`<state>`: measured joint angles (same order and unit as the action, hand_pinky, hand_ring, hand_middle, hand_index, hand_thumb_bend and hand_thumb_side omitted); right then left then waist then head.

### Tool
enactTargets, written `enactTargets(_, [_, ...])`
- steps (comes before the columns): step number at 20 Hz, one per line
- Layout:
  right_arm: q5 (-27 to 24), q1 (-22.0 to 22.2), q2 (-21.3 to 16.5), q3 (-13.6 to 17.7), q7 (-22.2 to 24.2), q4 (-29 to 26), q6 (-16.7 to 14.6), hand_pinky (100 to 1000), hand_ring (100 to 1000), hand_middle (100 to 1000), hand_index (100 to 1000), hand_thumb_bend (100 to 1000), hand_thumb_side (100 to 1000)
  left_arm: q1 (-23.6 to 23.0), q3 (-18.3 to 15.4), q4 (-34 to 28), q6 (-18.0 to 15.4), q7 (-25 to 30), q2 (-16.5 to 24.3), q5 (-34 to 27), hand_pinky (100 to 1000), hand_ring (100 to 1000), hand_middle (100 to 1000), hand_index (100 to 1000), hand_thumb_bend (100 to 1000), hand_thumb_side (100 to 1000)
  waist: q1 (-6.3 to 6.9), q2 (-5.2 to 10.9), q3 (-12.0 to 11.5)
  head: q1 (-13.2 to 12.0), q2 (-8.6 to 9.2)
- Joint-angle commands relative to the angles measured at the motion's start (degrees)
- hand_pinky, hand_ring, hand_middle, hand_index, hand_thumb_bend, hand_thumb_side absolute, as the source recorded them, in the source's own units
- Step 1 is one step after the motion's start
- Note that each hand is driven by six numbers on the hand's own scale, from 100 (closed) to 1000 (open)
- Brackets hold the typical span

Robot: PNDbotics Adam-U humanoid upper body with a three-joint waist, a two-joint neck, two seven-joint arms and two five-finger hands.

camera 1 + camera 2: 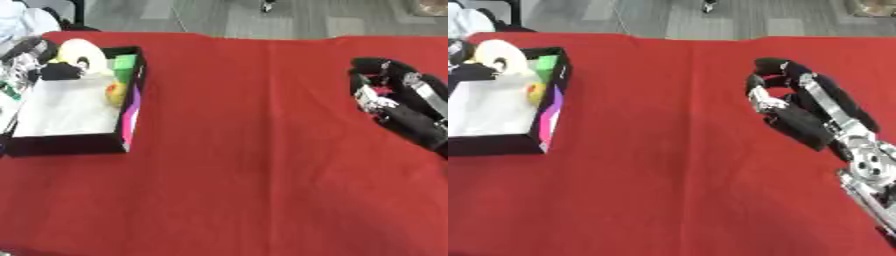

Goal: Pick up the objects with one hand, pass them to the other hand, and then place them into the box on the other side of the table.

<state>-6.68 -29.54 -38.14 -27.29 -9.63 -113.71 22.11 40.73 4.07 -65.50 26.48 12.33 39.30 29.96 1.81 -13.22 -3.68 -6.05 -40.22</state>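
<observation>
In the left eye view, a black-walled box (pixel 131 107) with a white floor is seen at the far left of the red surface (pixel 245 160). Several things are gathered at its far end: a pale round roll (pixel 83 54), a green block (pixel 125 67), a small yellow thing (pixel 115 92) and something black (pixel 59 71). The left hand (pixel 31 52) is partly seen at the box's far left corner, among these things; whether its fingers are closed on anything cannot be told. No loose object is seen lying on the cloth between the box and the right side.

In the right eye view, the right hand (pixel 785 100) is shown at the right of the surface, well apart from the box (pixel 549 120), with its forearm running toward the near right corner. Its fingers are curled inward, and nothing can be made out inside them except a small reddish spot that cannot be identified. The box lies directly to the left of this hand across a wide stretch of bare cloth, with its long axis running near to far. The left hand is judged much the nearer to the box, so any placing would fall to it.
</observation>
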Motion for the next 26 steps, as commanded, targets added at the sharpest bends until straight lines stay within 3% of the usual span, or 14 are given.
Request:
enactTargets(1, [0.64, -0.28, -0.95, 0.75, -0.14, -0.88, -0.32, 649, 829, 803, 889, 100, 731, 0.51, -0.88, -0.47, 0.93, -0.47, 2.05, 0.66, 886, 862, 784, 877, 464, 847, -0.76, -0.19, 0.09, 0.31, 0.55])
enactTargets(12, [0.78, 0.17, -1.25, 1.02, -0.79, -0.88, -0.80, 650, 828, 800, 890, 100, 743, 0.05, -1.14, -1.69, 1.61, -0.99, 2.31, 1.64, 883, 859, 773, 859, 450, 822, -0.86, -0.17, 0.25, 0.32, 0.44])
enactTargets(13, [0.79, 0.19, -1.31, 1.07, -0.84, -0.88, -0.83, 649, 828, 800, 890, 100, 739, 0.03, -1.24, -1.91, 1.67, -1.21, 2.32, 1.49, 881, 857, 768, 847, 365, 819, -0.82, -0.16, 0.27, 0.40, 0.30])
enactTargets(15, [0.80, 0.32, -1.43, 1.31, -1.06, -0.88, -1.04, 651, 829, 808, 892, 100, 719, -0.10, -1.80, -2.79, 1.96, -2.37, 2.13, 0.69, 890, 875, 793, 861, 239, 944, -0.78, -0.13, 0.29, 0.83, 0.05])
enactTargets(18, [2.32, 0.59, -2.58, 2.18, -2.00, -0.88, -2.10, 654, 831, 811, 892, 100, 696, -0.35, -3.33, -5.44, 2.47, -5.89, 1.58, -1.19, 893, 876, 794, 859, 179, 1000, -0.96, -0.02, 0.33, 1.93, -0.27])
enactTargets(19, [2.72, 0.75, -2.91, 2.47, -2.27, -0.88, -2.43, 653, 832, 814, 893, 100, 689, -0.41, -3.55, -6.19, 2.43, -6.86, 1.51, -1.97, 892, 872, 789, 850, 100, 1000, -0.99, 0.02, 0.36, 2.15, -0.35])
enactTargets(22, [1.98, 1.48, -4.30, 4.72, -4.46, -0.88, -4.50, 646, 834, 838, 910, 100, 682, -1.11, -4.14, -11.21, -0.51, -11.81, 1.40, -5.63, 858, 793, 742, 769, 100, 902, -1.21, 0.11, 0.44, 4.49, -0.95])
enactTargets(24, [0.49, 1.85, -4.85, 5.53, -5.89, -0.88, -5.72, 646, 834, 838, 910, 100, 682, -1.88, -3.72, -13.26, -1.77, -14.36, 1.47, -7.28, 858, 793, 742, 769, 100, 902, -1.32, 0.09, 0.47, 5.27, -1.13])
enactTargets(25, [-0.05, 2.00, -4.98, 5.79, -6.40, -0.88, -6.19, 644, 835, 833, 903, 100, 734, -2.08, -3.56, -13.98, -2.23, -15.13, 1.35, -8.04, 822, 753, 691, 741, 100, 741, -1.39, 0.09, 0.56, 5.48, -1.16])
enactTargets(26, [-1.07, 2.86, -5.23, 7.01, -7.93, -0.88, -8.15, 645, 831, 829, 902, 100, 716, -2.81, -3.81, -16.86, -4.45, -16.73, 0.38, -10.78, 803, 734, 662, 725, 100, 662, -1.59, 0.09, 0.78, 6.00, -1.25])
